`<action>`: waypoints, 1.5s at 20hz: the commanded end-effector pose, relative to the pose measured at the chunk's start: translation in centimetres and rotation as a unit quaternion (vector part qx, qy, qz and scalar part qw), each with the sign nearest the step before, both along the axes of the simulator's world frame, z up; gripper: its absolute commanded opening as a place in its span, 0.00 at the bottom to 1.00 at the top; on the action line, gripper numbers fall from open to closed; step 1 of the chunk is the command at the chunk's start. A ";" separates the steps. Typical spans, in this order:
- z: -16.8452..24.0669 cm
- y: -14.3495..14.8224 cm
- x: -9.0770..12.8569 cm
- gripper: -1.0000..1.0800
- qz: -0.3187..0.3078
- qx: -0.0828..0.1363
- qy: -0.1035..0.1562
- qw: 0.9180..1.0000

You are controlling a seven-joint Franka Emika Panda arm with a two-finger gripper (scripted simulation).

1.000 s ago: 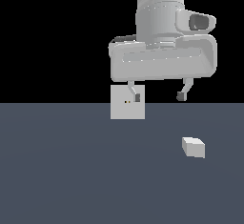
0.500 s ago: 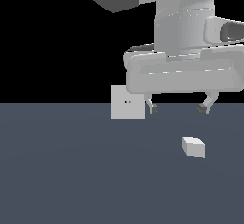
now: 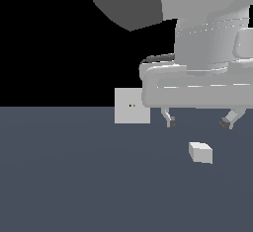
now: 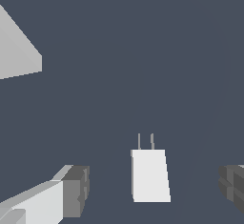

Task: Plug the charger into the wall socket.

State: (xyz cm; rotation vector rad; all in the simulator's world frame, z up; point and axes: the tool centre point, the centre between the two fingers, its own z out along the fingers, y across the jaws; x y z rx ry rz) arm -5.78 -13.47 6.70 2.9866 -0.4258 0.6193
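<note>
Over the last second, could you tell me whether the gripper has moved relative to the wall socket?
Yes. The gripper has shifted toward the exterior view's right, away from the wall socket, and now hangs open above the charger.

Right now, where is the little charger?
The charger lies on the dark floor toward the exterior view's right, just below the open pincer and apart from it. The socket stands farther off toward the exterior view's left.
</note>
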 end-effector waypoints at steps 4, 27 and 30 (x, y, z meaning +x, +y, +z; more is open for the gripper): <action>-0.4 -0.5 -0.1 0.96 -0.005 -0.001 -0.009 1.000; -5.5 -0.5 -0.2 0.96 -0.005 0.000 -0.010 1.000; -5.5 -0.5 -0.2 0.00 -0.005 0.000 -0.010 1.000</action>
